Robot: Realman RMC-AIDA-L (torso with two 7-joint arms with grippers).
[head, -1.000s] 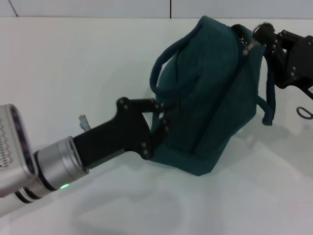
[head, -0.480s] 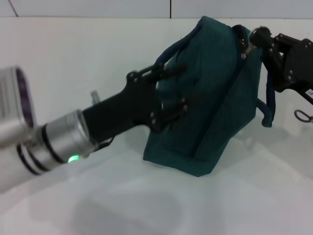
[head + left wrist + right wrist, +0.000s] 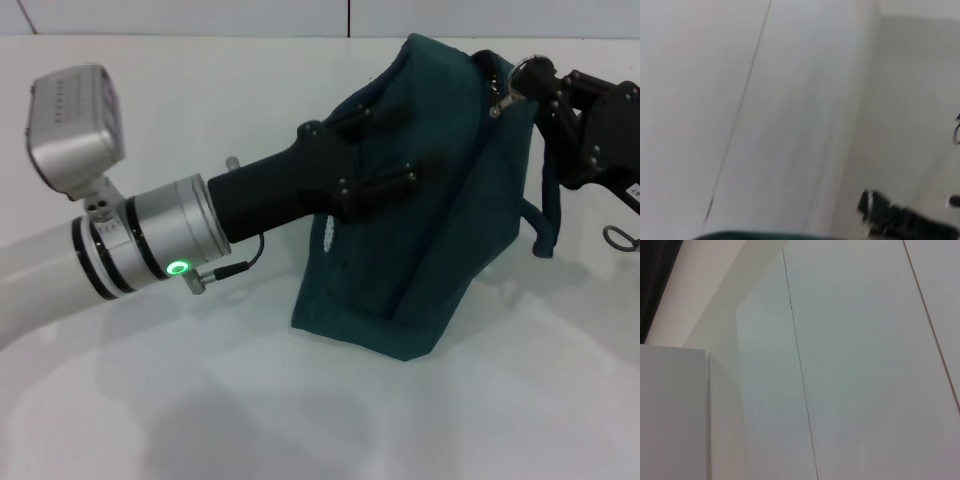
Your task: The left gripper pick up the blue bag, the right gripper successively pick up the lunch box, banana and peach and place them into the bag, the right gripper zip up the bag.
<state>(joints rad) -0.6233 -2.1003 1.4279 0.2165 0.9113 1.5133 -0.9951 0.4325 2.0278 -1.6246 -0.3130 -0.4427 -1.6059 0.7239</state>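
Left gripper (image 3: 385, 150) risen, pushed across blue bag (image 3: 440, 270) — fingers spread open, right gripper (image 3: 515, 88) pinching zipper pull, contents hidden

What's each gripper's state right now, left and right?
Left gripper: against the side of the dark teal-blue fabric bag; open.
Right gripper: at the bag's top corner by the zipper's metal pull; closed on it.
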